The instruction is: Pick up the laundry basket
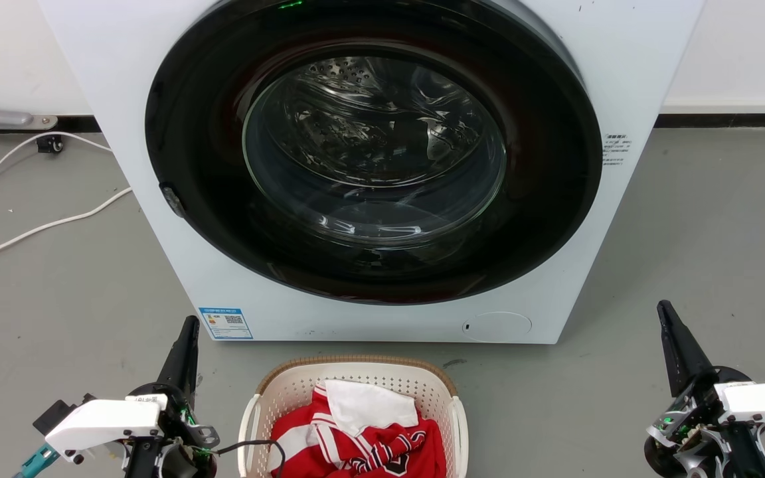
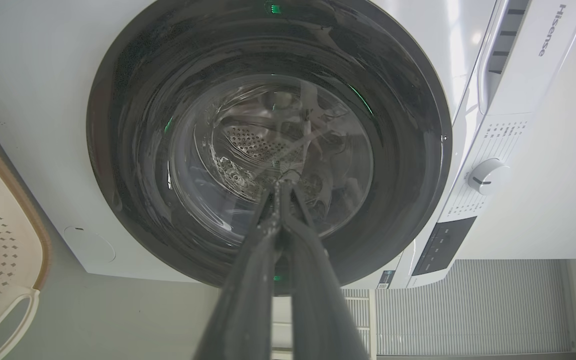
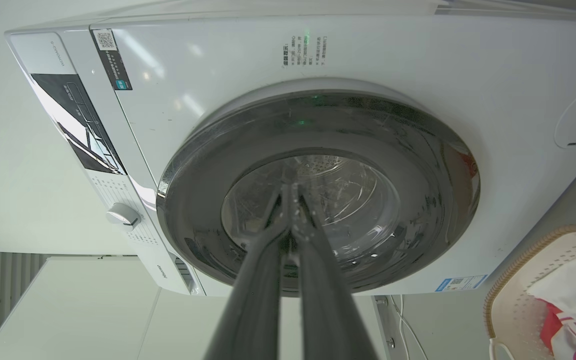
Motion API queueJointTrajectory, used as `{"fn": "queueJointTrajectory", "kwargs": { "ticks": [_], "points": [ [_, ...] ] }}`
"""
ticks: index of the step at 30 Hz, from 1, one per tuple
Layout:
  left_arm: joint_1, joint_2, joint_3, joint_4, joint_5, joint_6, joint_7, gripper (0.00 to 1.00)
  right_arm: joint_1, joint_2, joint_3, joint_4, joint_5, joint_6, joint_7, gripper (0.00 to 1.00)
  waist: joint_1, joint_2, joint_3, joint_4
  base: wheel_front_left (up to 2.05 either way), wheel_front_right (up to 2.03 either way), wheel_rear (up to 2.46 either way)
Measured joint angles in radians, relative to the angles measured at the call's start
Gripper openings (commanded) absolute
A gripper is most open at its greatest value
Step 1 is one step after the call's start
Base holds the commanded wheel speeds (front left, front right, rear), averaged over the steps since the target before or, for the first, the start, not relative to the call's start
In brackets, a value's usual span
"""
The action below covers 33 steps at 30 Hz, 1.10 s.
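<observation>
Flanking the laundry basket (image 1: pixel 356 362), L gripper (image 1: pixel 190 323) & R gripper (image 1: pixel 663 309), fingers both pressed together

Laundry basket (image 1: pixel 369 380): cream, perforated, brown rim, upright, red-white clothes inside; between jaws of left gripper (image 1: pixel 191 323) and right gripper (image 1: pixel 663 307), nearer left.
</observation>
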Motion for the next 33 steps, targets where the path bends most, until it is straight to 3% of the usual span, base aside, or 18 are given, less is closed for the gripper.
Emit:
{"fn": "queueJointTrajectory", "kwargs": {
  "ticks": [16,17,27,33],
  "points": [
    [0.0,0.0,0.0,0.0,0.0,0.0,0.0,0.0,0.0,0.0,0.0,0.0,0.0,0.0,0.0,0.0,-0.0001,0.0,0.0,0.0,0.0,0.0,0.0],
    [0.0,0.0,0.0,0.001,0.0,0.0,0.0,1.0,0.0,0.0,0.0,0.001,0.0,0.0,0.0,1.0,0.0,0.0,0.0,0.0,0.0,0.0,0.0],
    [0.042,-0.005,-0.008,0.023,0.033,0.002,-0.03,1.0,0.044,0.004,-0.002,0.038,-0.034,0.0,-0.029,1.0,0.0,0.0,0.001,0.0,0.0,0.0,0.0],
    [0.042,-0.005,-0.003,-0.005,0.138,0.002,-0.058,1.0,0.044,0.004,-0.007,-0.002,-0.155,0.0,-0.057,1.0,0.0,0.0,0.003,0.0,0.0,0.0,0.0]
  ]
}}
